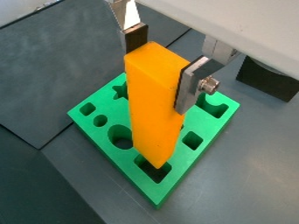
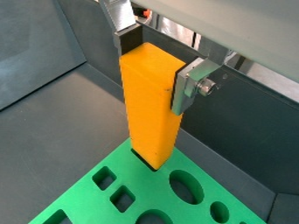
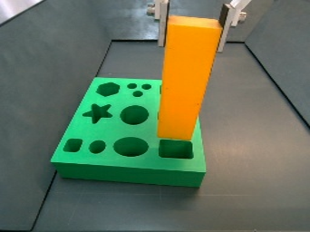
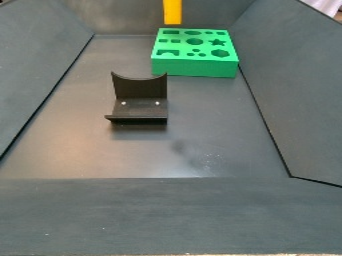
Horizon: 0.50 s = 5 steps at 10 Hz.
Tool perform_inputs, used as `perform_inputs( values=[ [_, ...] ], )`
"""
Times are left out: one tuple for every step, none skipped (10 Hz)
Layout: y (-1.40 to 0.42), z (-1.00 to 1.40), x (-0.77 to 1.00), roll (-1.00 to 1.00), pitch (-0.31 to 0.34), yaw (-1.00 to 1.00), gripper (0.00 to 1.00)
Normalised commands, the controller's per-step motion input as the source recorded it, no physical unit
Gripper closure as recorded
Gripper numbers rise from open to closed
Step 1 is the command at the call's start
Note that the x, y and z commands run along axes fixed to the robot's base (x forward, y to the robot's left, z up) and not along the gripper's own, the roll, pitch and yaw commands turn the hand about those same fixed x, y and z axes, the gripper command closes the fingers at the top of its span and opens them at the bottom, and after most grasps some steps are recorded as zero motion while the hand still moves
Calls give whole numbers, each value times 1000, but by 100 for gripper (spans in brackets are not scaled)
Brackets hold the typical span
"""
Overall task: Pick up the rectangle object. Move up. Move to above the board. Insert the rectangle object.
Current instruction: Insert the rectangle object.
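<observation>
The main risk now is a jam at the mouth of the hole: the rectangle object [image 3: 191, 77] hangs upright with its lower end right at the rectangular cut-out near a corner of the board [image 3: 107, 134], and in a wrist view [image 1: 156, 105] that end seems just at or barely inside the opening, though how deep it sits cannot be told. If the block is slightly twisted or off-centre against the rectangular hole, its bottom edges would likely catch on the rim, and a downward push could then tilt the block in the grip, slide it up between the pads, or shove the board across the dark counter [image 4: 201, 140], since nothing visible pins the board down. Letting go too early could also leave the tall block leaning, as most of its length stands above the board. The claw [image 1: 163, 57] is closed on the upper part of the rectangle object, its silver fingers [image 2: 193, 83] pressed flat against opposite faces, spread only as wide as the block itself. It touches nothing else. The fixture [image 4: 138, 98] stands well apart from the board, out of the way.
</observation>
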Motion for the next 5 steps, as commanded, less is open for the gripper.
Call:
perform_inputs(
  values=[
    [0,-114,137,30,4,86,100],
    [0,0,0,4,0,0,100],
    [-46,0,0,6,0,6,100],
    [-180,-6,49,47,-1,106,100],
    [-203,-123,37,59,-41,177,100]
  ],
)
